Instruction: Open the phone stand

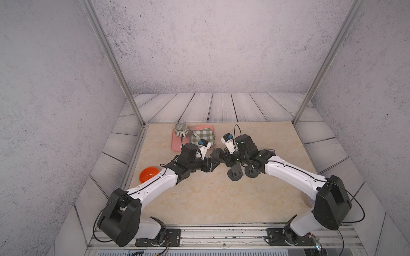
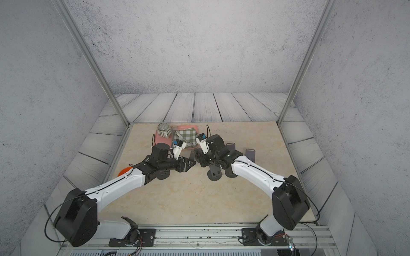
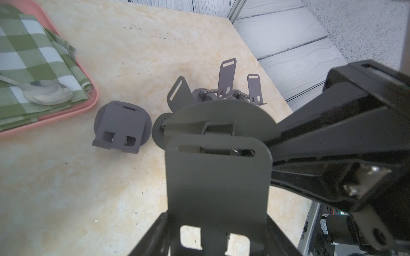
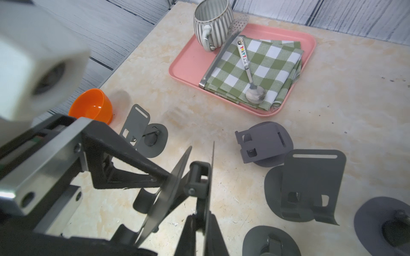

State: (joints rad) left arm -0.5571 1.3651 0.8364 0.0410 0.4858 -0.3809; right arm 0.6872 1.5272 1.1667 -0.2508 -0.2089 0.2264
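Gripping phone stand (image 3: 217,181) by plate w/ L gripper (image 3: 218,239), jaws half open; pinching its disc, prob., w/ R gripper (image 3: 274,141), nearly closed; holding it at tray's (image 1: 174,144) 5 o'clock.

In a top view the orange plastic bowl (image 2: 123,171) is mostly hidden behind the left arm (image 2: 119,188). In the left wrist view the pink plastic tray (image 3: 66,111) and the green checked cloth (image 3: 26,55) run off the edge. The lower end of the dark grey metal phone stand (image 3: 217,184) is cut off there too.

Dark grey metal phone stand (image 3: 218,177), round base and slotted plate partly unfolded, aloft.
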